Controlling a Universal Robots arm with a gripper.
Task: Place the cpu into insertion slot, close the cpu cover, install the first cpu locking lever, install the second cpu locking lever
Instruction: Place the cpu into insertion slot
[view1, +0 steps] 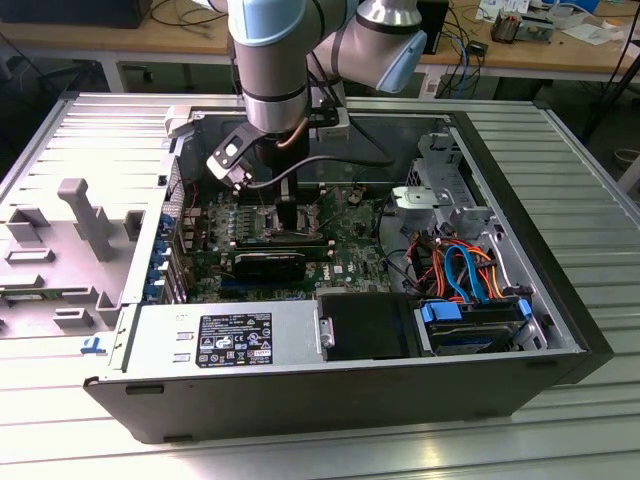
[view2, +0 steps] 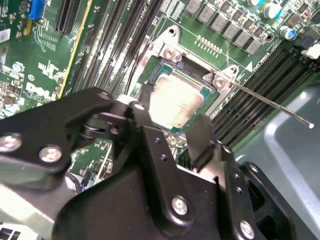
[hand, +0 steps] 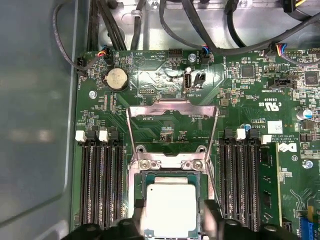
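Note:
The cpu (hand: 170, 207) (view2: 175, 100), a small square chip with a pale metal face, lies level in the insertion slot (hand: 170, 176) on the green board. My gripper (hand: 172, 214) (view2: 170, 114) (view1: 287, 222) is down at the board, its black fingers (view2: 142, 105) straddling the chip against two opposite sides, not yet shut on it. The cpu cover (hand: 172, 105), a thin silvery frame, is swung open and lies flat beyond the socket. A thin locking lever (view2: 265, 102) sticks out free from the socket corner. The near edge of the chip is hidden behind the gripper body.
Black memory slots (hand: 100, 185) (hand: 245, 185) flank the socket. A coin battery (hand: 116, 78) and black cables lie beyond the cover. A grey-blue shroud wall (hand: 35, 125) stands close by. The power supply (view1: 230, 340) and drive bay with blue and orange cables (view1: 465, 270) fill the case front.

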